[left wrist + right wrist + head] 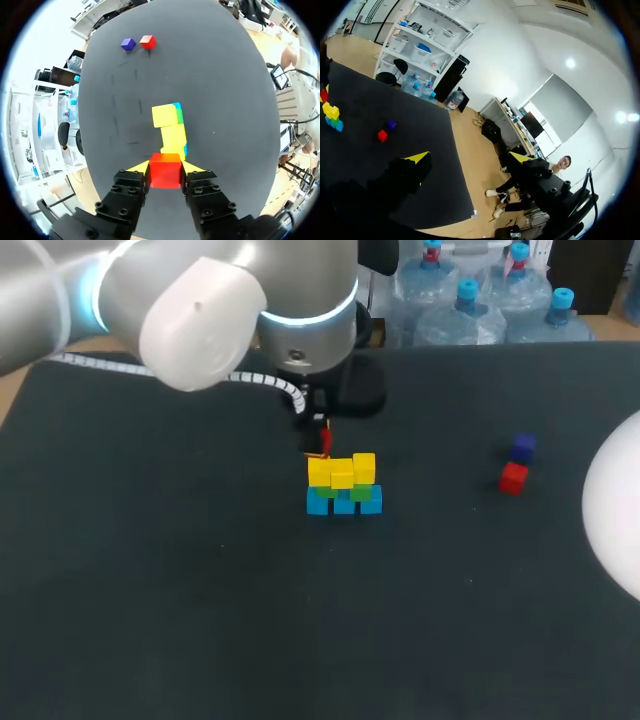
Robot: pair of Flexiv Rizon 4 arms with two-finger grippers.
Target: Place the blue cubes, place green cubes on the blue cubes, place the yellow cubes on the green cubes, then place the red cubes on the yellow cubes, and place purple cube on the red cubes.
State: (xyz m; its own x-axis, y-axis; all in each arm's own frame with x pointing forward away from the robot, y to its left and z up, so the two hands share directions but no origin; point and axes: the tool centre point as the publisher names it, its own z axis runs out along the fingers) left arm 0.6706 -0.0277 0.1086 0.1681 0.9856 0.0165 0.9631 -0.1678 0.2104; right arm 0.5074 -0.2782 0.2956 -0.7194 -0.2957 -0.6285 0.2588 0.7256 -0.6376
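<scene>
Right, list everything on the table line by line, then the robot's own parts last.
blue cubes: three, blue, bottom row of the stack at mid-table.
green cubes: two visible, green, on the blue cubes.
yellow cubes: three, yellow, on top of the green cubes.
held red cube: one, red, between the left gripper's fingers, close by the yellow cubes.
loose red cube: one, red, on the table to the right, apart from the stack.
purple cube: one, purple, right beside the loose red cube.
table: one, black top.
left gripper: black, yellow tips, shut on the held red cube.
right gripper: black, yellow tips, open, holding nothing, away from the stack.
</scene>
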